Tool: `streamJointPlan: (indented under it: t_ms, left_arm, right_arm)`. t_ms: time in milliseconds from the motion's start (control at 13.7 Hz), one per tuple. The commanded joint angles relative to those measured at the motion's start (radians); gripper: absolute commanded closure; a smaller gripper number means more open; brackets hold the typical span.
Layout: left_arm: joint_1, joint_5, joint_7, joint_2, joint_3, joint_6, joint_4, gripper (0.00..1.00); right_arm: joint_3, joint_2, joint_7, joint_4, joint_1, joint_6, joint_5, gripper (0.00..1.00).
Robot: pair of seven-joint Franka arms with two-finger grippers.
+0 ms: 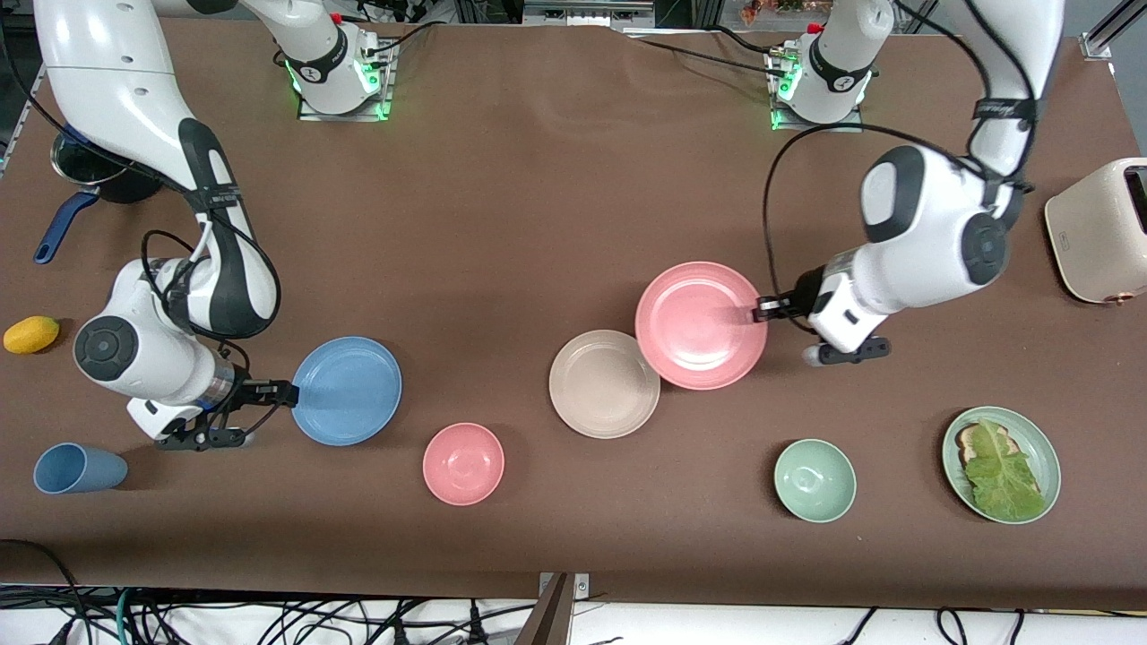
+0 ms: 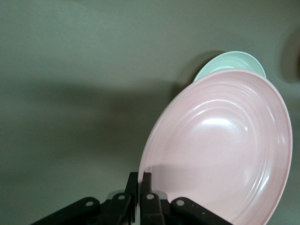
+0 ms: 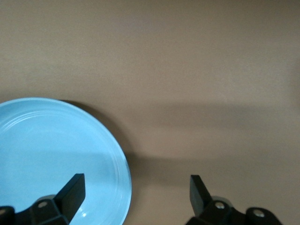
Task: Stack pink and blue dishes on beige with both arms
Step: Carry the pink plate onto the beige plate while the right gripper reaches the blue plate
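My left gripper (image 1: pixel 763 309) (image 2: pixel 140 180) is shut on the rim of the pink plate (image 1: pixel 701 324) (image 2: pixel 220 150). It holds the plate tilted, with the edge nearest the right arm's end over the rim of the beige plate (image 1: pixel 602 383). In the left wrist view a pale rim of the beige plate (image 2: pixel 232 61) peeks out past the pink one. The blue plate (image 1: pixel 348 391) (image 3: pixel 51 154) lies flat on the table toward the right arm's end. My right gripper (image 1: pixel 285 393) (image 3: pixel 136 180) is open at its rim, one finger over the plate and the other over bare table.
A pink bowl (image 1: pixel 463 463) and a green bowl (image 1: pixel 814 480) sit nearer the front camera. A green plate with lettuce (image 1: pixel 1001 464) and a toaster (image 1: pixel 1100 229) stand at the left arm's end. A blue cup (image 1: pixel 79 468), a lemon (image 1: pixel 31 334) and a pot (image 1: pixel 90 175) are at the right arm's end.
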Motion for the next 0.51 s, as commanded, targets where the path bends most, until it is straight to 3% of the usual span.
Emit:
streamJointPlan:
  t_ms: [0, 438]
  left_arm:
    - [-0.062, 0.061, -0.113, 0.082, 0.013, 0.037, 0.087, 1.0]
    - [-0.166, 0.072, -0.265, 0.206, 0.025, 0.106, 0.178, 1.0]
  right_arm:
    - [0.01, 0.029, 0.007, 0.004, -0.002, 0.049, 0.014, 0.02]
    - [0.023, 0.036, 0.015, -0.034, -0.004, 0.068, 0.04, 0.11]
